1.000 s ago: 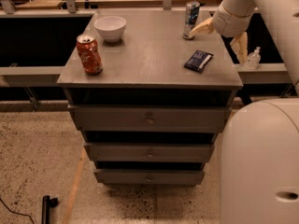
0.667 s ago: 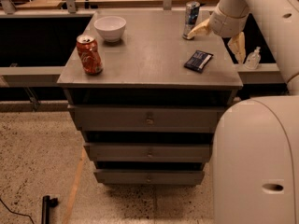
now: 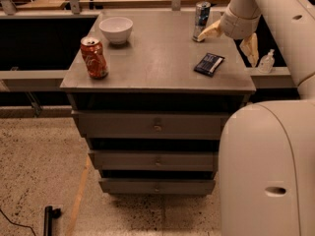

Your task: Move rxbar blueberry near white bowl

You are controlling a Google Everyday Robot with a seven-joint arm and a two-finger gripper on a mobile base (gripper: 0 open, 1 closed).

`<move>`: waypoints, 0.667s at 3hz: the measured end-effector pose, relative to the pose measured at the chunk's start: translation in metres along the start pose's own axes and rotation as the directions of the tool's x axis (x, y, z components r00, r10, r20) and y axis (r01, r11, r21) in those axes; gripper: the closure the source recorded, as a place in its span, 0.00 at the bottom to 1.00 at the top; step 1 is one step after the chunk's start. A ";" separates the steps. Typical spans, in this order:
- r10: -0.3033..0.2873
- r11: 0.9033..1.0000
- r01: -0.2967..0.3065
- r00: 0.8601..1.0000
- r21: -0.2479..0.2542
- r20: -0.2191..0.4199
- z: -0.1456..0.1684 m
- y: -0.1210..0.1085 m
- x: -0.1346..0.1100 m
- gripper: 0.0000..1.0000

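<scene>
The rxbar blueberry (image 3: 208,64), a flat dark navy bar, lies on the grey table top (image 3: 157,58) near its right front corner. The white bowl (image 3: 116,29) stands at the back left of the top. My gripper (image 3: 227,49) hangs over the table's right edge, just behind and right of the bar and above it. Its fingers are spread open and empty: one pale finger (image 3: 209,32) points left toward the tall can, the other (image 3: 250,48) points down beyond the edge.
A tall blue-and-silver can (image 3: 201,14) stands at the back right, close to the gripper. An orange-red soda can (image 3: 94,57) stands at the front left. A small clear bottle (image 3: 267,61) sits on a ledge to the right. Drawers (image 3: 156,127) are below.
My arm has shifted slightly toward the table and my body fills more of the lower right. The bar, bowl and cans have not moved.
</scene>
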State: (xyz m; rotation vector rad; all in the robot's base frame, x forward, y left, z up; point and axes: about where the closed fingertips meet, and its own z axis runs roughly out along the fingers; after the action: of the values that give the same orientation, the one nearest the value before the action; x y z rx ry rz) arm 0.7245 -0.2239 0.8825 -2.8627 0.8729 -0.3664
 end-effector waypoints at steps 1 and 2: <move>-0.006 1.000 0.006 1.000 -0.004 -0.007 0.001 0.000 0.002 0.00; -0.008 1.000 0.008 1.000 -0.009 -0.008 0.003 -0.002 0.003 0.00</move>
State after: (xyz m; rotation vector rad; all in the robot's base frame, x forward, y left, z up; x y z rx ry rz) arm 0.7291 -0.2243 0.8802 -2.8757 0.8664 -0.3764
